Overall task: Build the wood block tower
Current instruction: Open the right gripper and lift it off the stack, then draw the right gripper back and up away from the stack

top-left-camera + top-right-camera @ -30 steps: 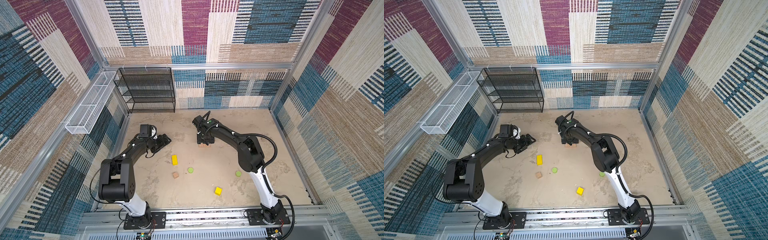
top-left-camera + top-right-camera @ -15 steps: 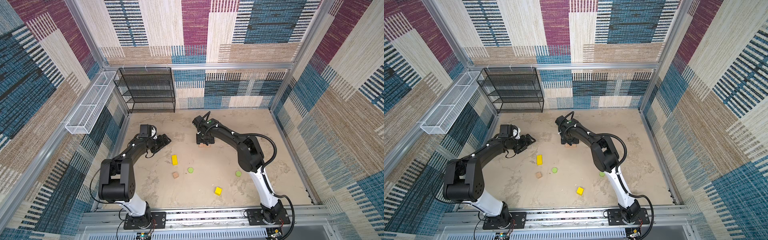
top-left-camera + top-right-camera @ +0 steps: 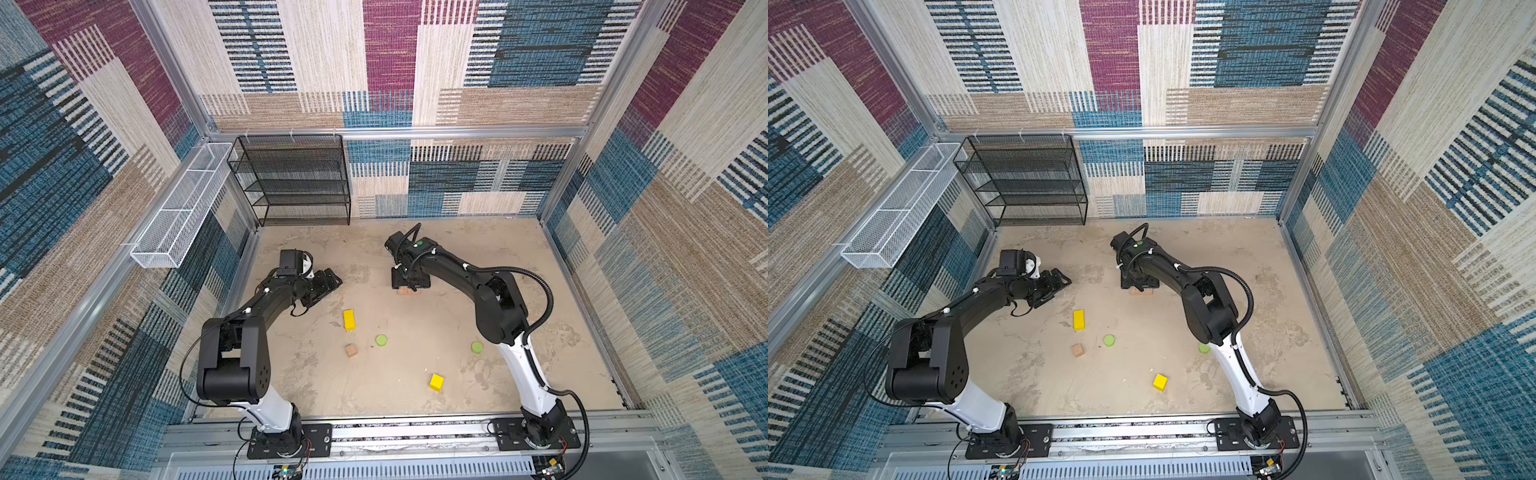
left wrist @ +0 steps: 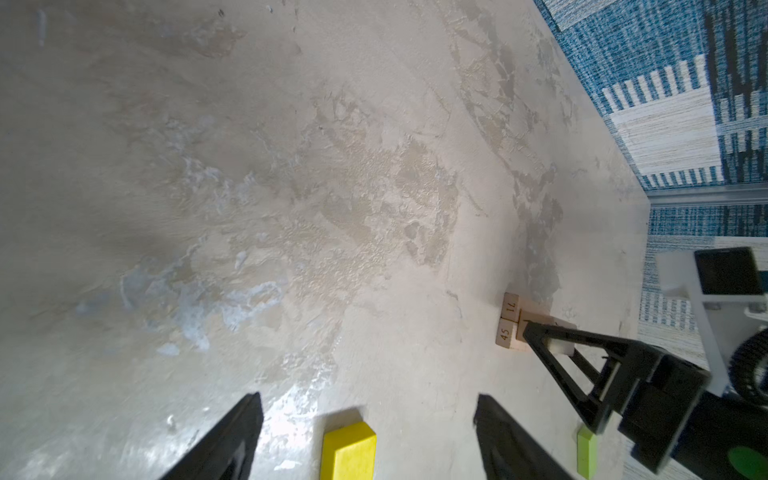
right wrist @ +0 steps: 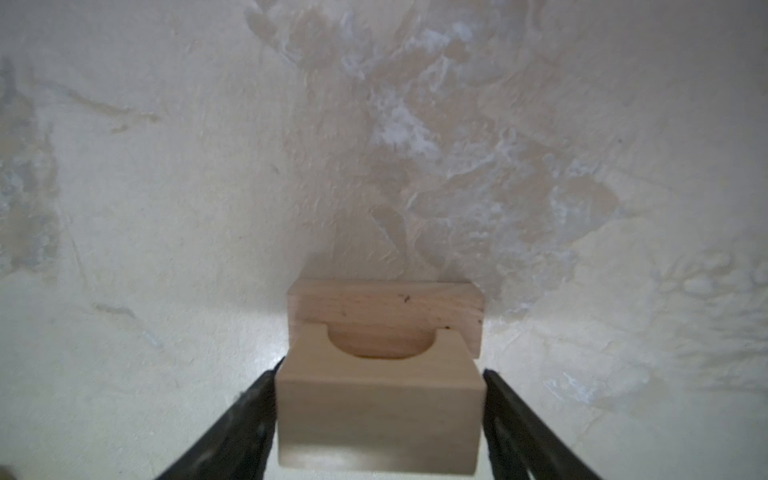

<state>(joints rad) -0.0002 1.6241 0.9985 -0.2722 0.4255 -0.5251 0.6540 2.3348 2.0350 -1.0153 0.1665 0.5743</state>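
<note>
Between the fingers of my right gripper (image 5: 380,370) sits a tan block with a half-round notch (image 5: 378,407). The fingers stand open, close along its sides. It lies against a tan bar (image 5: 386,307) behind it. In both top views this gripper (image 3: 410,283) hangs over the tan blocks (image 3: 405,291) at the back middle. My left gripper (image 3: 332,279) is open and empty, left of them. A yellow bar (image 3: 349,320), a tan cube (image 3: 351,350), two lime discs (image 3: 381,340) (image 3: 477,347) and a yellow cube (image 3: 436,382) lie loose in front. A lime bar (image 4: 587,453) shows in the left wrist view.
A black wire shelf (image 3: 299,183) stands at the back left corner. A white wire basket (image 3: 178,208) hangs on the left wall. Patterned walls close in the sandy floor (image 3: 478,257) on three sides, and the arms' rail (image 3: 415,432) runs along the front.
My right gripper's fingers have spread a little off the notched block. Both arms stay where they were, and the loose blocks have not moved.
</note>
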